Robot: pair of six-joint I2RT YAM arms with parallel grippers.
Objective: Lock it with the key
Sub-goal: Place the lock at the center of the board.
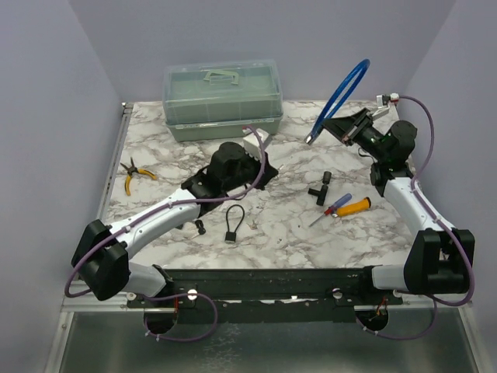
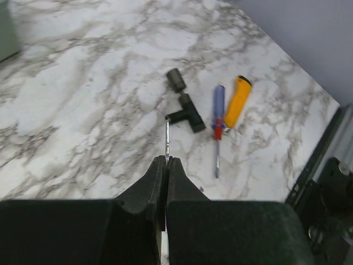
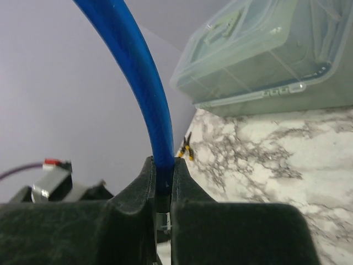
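Pincer on the left arm (image 2: 167, 161): pressed together, pinching the key (image 2: 167, 138). Only a thin metal blade of the key shows, seen edge-on and projecting straight out from the fingertips. The wrist view places the blade over the middle of the surface (image 1: 155, 148); its height above the marble cannot be judged.

Pincer on the right arm (image 3: 164, 165): closed on a blue cable (image 1: 343, 89), gripped between both fingers. This pincer is raised over the far right part of the surface. From the grip the cable rises in a tall arc and bends back down to the grip, forming a loop with a pale metal end there.

Padlock (image 1: 232, 235): lying flat on the surface at front centre, just beside the left forearm on its near side. Its dark shackle loop points toward the far edge. It is apart from the key and well apart from the blue cable. Neither pincer touches it.

Other items noted:
- Translucent green storage box (image 1: 221, 97), lid on, at the far edge of the surface, centre-left.
- Yellow-handled pliers (image 1: 133, 176) near the left edge.
- Black T-shaped fitting (image 1: 321, 189) right of centre.
- Screwdriver with a blue and red handle (image 1: 335, 206) just beyond the fitting on its near right side, lying flat.
- Orange-handled tool (image 1: 356, 206) just beside the screwdriver; whether the two touch cannot be told.
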